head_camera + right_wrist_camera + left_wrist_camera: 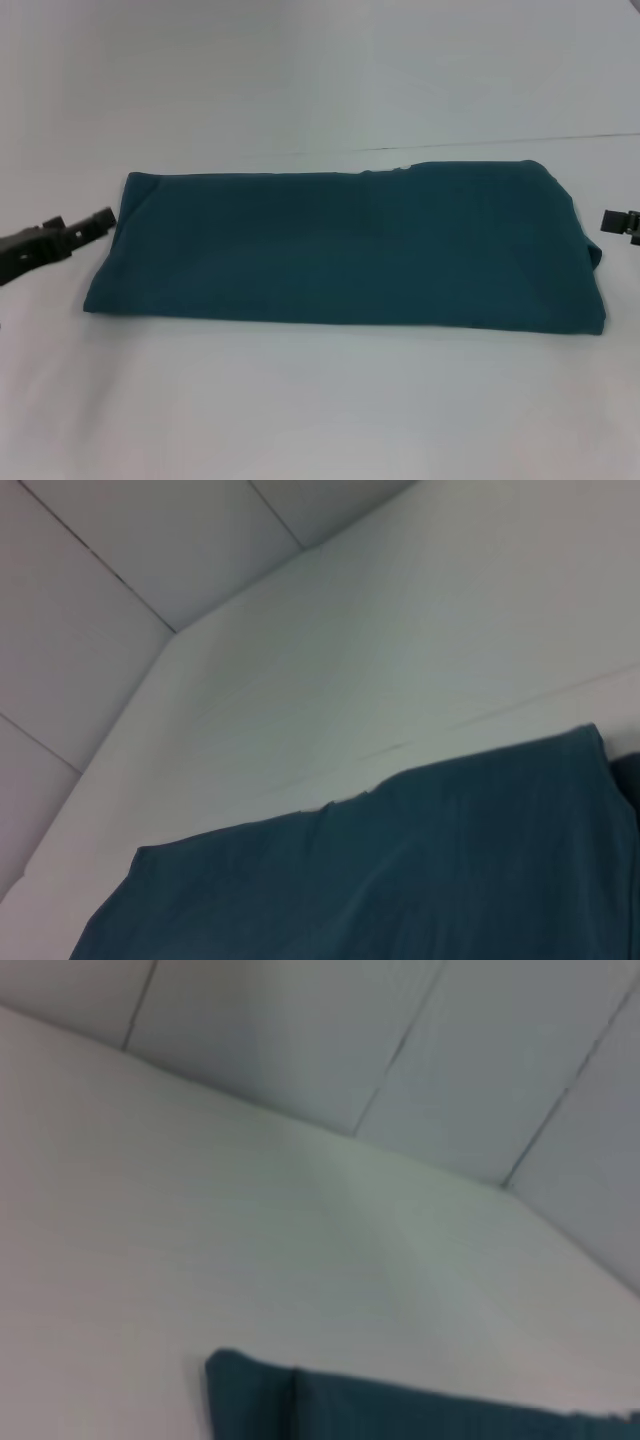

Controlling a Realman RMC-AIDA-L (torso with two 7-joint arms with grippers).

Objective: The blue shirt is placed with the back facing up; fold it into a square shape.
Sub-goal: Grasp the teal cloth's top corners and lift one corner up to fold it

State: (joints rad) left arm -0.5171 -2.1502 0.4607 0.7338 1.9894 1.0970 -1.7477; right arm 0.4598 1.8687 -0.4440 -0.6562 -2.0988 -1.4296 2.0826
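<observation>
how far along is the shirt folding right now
Partly done: the blue shirt already lies folded into a long flat band on the white table, no sleeves showing. Nothing is in hand: the left gripper and right gripper sit just off its two ends, not touching. Left: folding the band across its length to make a square.

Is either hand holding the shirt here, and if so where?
Nothing is held. The left hand and right hand sit just off the ends of the folded blue shirt, not gripping it.
</observation>
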